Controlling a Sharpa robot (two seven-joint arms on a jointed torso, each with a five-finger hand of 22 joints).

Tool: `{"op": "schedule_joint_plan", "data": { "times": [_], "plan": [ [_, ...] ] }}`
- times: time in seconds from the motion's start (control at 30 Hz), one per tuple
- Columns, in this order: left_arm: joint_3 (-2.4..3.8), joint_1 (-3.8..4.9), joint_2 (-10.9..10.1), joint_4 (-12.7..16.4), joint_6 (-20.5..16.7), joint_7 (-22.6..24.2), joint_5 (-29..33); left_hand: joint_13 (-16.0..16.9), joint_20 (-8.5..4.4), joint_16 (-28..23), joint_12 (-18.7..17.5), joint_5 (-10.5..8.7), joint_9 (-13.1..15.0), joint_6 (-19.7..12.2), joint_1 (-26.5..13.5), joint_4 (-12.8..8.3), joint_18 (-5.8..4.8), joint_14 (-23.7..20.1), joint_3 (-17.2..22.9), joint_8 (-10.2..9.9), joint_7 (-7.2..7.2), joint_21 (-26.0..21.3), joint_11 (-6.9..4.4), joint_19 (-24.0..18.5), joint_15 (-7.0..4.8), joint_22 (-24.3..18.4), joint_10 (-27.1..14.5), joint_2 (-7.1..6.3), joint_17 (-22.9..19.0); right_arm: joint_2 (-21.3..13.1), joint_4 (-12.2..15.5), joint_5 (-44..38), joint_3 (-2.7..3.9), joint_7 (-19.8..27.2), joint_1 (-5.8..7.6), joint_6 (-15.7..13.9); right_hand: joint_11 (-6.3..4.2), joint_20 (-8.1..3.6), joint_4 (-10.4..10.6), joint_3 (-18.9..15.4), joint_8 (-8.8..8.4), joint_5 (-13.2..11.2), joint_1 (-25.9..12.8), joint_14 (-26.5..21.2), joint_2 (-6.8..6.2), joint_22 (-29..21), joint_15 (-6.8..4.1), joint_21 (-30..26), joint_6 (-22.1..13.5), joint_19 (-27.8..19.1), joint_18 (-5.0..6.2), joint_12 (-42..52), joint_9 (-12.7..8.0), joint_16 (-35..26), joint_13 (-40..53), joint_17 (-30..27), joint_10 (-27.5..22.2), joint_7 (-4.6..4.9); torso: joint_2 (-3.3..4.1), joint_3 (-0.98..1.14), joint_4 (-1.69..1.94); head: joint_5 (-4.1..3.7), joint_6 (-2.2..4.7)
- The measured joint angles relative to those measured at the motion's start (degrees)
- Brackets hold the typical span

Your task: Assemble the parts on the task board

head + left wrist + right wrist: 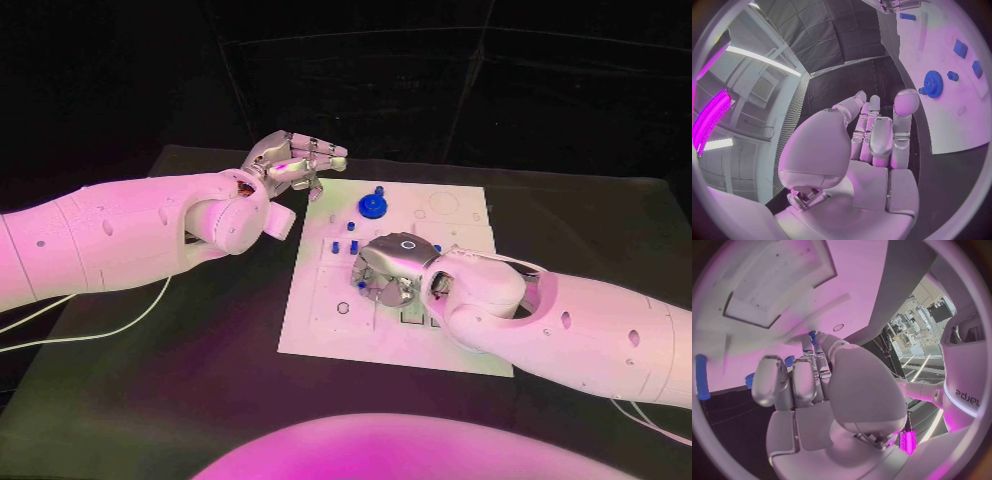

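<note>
Parts sit along the task board [325, 330] far half, blue gear [374, 206] near its far edge. I hold my right hand [389, 270] curled over mid-board, grasp unclear; left hand [293, 160] idles half-curled, holding nothing, off the far-left corner.

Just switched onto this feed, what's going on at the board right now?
The right hand is down over the middle of the white task board, among the small blue parts; whether it holds one is unclear. The left hand hovers off the board's far left corner, holding nothing. A blue gear sits on the board.
</note>
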Motion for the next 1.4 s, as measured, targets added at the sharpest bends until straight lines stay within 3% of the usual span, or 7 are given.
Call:
{"op": "schedule_joint_plan", "data": {
  "times": [0.27,0.4,0.47,0.5,0.93,1.13,1.4],
  "plan": [
    [0.0,0.01,0.0,0.0,0.2,-0.3,0.0,0.0,0.0,0.0,0.0,0.0,0.0,0.0,0.0,0.0,0.0,0.0,0.0,0.0,0.0,0.0,0.0,0.0,0.0,0.0,0.0,0.0,0.0,-0.1,0.1,-0.9,0.06,-0.6,-0.1,0.1,0.68,0.82,0.6,-0.1,-1.26,-3.1,-2.6,0.0,-1.28,-0.7,0.84,-0.3,-1.7,-0.4,0.0,-1.2,-0.5,0.0,-0.2,-0.1,-1.8,0.77,0.0,0.0,-0.01,-0.03,-0.14],
    [0.0,0.02,0.0,-0.1,0.3,-0.5,0.0,0.0,0.0,0.0,0.0,0.0,0.0,-0.2,0.0,0.0,0.0,0.0,0.0,0.0,0.21,0.0,0.21,0.0,0.0,0.0,-0.2,0.0,0.0,-0.4,0.4,-0.9,0.01,-0.6,-0.21,-0.4,1.71,1.7,0.9,-0.4,-1.76,-3.3,-3.6,-0.1,-2.24,-2.7,1.55,-1.6,-4.2,-1.3,0.05,-2.3,-1.1,-0.5,-1.1,-1.4,-4.8,1.59,0.0,0.01,-0.01,0.0,-0.18],
    [0.0,0.02,0.0,-0.1,0.3,-0.6,0.0,0.0,0.0,0.0,0.0,0.0,0.0,-0.2,0.0,0.0,0.0,0.0,0.0,0.0,0.21,0.0,0.21,0.0,0.0,0.0,-0.2,0.0,0.0,-0.7,0.6,-0.9,-0.08,-0.6,-0.3,-0.9,1.9,1.87,1.3,-0.8,-1.76,-3.3,-3.9,-0.1,-2.59,-4.8,1.55,-2.9,-5.5,-2.3,1.41,-2.8,-1.3,-1.8,-1.5,-3.0,-6.0,1.52,0.0,0.01,0.0,0.04,-0.18],
    [0.0,0.02,0.0,-0.1,0.4,-0.6,0.0,0.0,0.0,0.0,0.0,0.0,0.0,-0.2,0.0,0.0,0.0,-0.1,0.0,0.0,0.21,0.0,0.21,0.0,0.11,0.0,-0.2,0.0,0.0,-0.9,0.7,-0.9,-0.11,-0.6,-0.35,-1.2,1.74,1.93,1.4,-1.1,-1.76,-3.1,-4.2,-0.1,-2.85,-5.5,1.55,-3.3,-5.8,-2.6,1.36,-2.8,-1.4,-2.2,-1.6,-3.6,-6.3,1.41,0.0,0.02,-0.01,0.05,-0.18],
    [0.0,0.02,-0.1,-0.8,1.1,-1.1,0.0,0.1,0.2,0.0,0.3,0.0,0.0,-0.4,0.0,-0.2,0.0,-0.2,-0.2,0.0,0.0,0.0,0.0,-0.2,0.21,-0.2,-0.4,0.0,-0.2,-8.1,6.6,3.8,-0.09,1.0,-0.29,-10.7,1.71,2.01,2.4,-3.7,-1.76,-2.4,-5.5,-0.1,-2.81,-6.4,1.54,-3.8,-6.5,-2.7,1.35,-1.0,-1.4,-2.7,-1.5,-4.6,-6.8,1.46,-0.09,0.01,-0.12,0.03,0.1],
    [0.0,0.02,-0.1,-1.0,1.4,-1.2,0.0,0.2,0.2,0.0,0.3,0.0,0.0,-0.4,0.0,-0.2,0.0,-0.2,-0.2,0.0,0.0,0.0,0.0,-0.2,0.21,-0.2,-0.4,0.0,-0.1,-12.6,8.9,7.2,1.48,1.4,1.2,-11.8,1.7,2.01,2.1,-4.1,-1.76,-1.9,-5.5,-0.1,-2.82,-6.4,1.54,-3.8,-6.6,-2.7,1.35,-0.6,-1.4,-2.7,-1.5,-4.7,-6.8,1.43,-0.09,0.03,-0.14,-0.51,0.53],
    [-0.01,0.02,-0.1,-1.0,1.7,-1.3,0.0,0.2,0.2,0.0,0.3,0.0,0.0,-0.4,0.0,-0.2,0.0,-0.2,-0.2,0.0,0.0,0.0,0.0,-0.2,0.21,-0.2,-0.4,0.0,-0.1,-16.4,7.2,9.2,2.21,0.2,3.95,-8.9,1.7,1.89,2.0,-7.5,-1.76,-1.8,-5.1,-0.1,-2.52,-8.0,1.54,-5.1,-8.9,-2.8,1.35,-0.6,-1.5,-3.2,-2.3,-5.5,-11.1,0.38,-0.08,0.01,-0.15,-1.96,1.61]
  ]
}}
